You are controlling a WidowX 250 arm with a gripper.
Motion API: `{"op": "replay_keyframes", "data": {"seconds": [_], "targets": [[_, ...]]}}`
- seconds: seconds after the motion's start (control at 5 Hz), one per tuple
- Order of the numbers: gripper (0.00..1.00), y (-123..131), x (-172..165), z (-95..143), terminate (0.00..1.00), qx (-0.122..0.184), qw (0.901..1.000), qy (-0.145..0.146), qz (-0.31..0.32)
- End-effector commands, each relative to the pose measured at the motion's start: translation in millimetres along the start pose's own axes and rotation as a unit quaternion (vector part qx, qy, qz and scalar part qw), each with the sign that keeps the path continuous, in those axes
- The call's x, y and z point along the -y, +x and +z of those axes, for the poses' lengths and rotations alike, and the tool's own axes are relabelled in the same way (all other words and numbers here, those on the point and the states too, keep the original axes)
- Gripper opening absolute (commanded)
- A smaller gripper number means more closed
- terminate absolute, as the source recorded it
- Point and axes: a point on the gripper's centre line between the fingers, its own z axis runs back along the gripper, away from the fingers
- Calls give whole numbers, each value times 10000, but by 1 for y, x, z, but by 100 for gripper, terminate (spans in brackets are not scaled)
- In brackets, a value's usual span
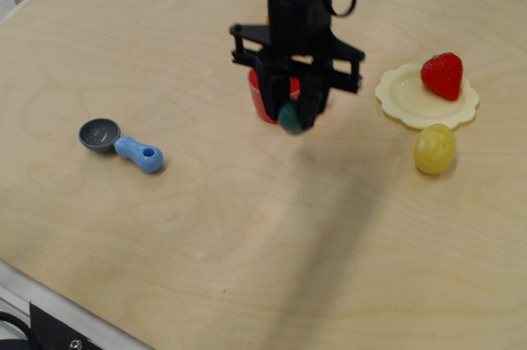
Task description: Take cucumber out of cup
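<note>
My black gripper [290, 115] is shut on the teal-green cucumber [289, 118], holding it upright in front of the red cup [259, 96]. The gripper and arm cover most of the cup; only its left side shows, and its handle is hidden. The cucumber is outside the cup, near the table surface; I cannot tell whether it touches the table.
A grey scoop with a blue handle [123, 143] lies at the left. A cream scalloped plate [408, 99] with a red strawberry [443, 75] stands at the right, with a yellow lemon [434, 148] in front of it. The table's front edge runs along the lower left.
</note>
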Motion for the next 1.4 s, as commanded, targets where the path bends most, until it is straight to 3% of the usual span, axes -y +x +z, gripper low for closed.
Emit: {"op": "replay_keyframes", "data": {"seconds": [0.0,0.6,1.0,1.2], "targets": [[0,-22,30,5,0,286,9971,-225,-661],[0,-44,34,-31,0,-96,9971,-136,-745],[0,-51,28,-43,0,-145,9976,-225,-633],[100,-50,27,-43,0,-117,9980,-214,-588]]}}
